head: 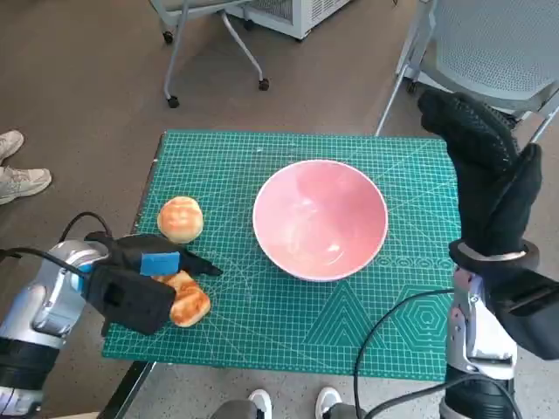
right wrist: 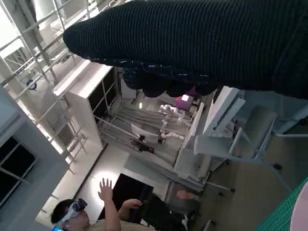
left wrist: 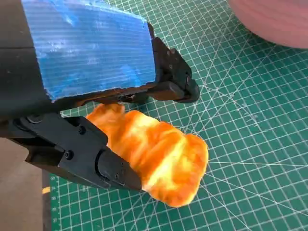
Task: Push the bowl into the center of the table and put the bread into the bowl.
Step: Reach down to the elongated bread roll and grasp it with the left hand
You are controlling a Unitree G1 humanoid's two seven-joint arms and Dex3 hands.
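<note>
While the pink bowl (head: 320,219) sits on the green cutting mat (head: 288,336), somewhat right of the mat's middle, nothing is seen inside it; only its glossy inner surface is shown. Well to its left, an elongated piece of bread (left wrist: 159,154) is grasped by the left hand (head: 140,281), its black fingers (left wrist: 91,156) closed along both sides of the loaf, which is held low at the mat. A second, round bread roll (head: 180,218) is left lying on the mat just beyond that hand, apart from the bowl. The right hand (head: 487,170) is raised off the table's right edge, gloved fingers extended and nothing held. A person (right wrist: 91,216) is shown in the right wrist view.
</note>
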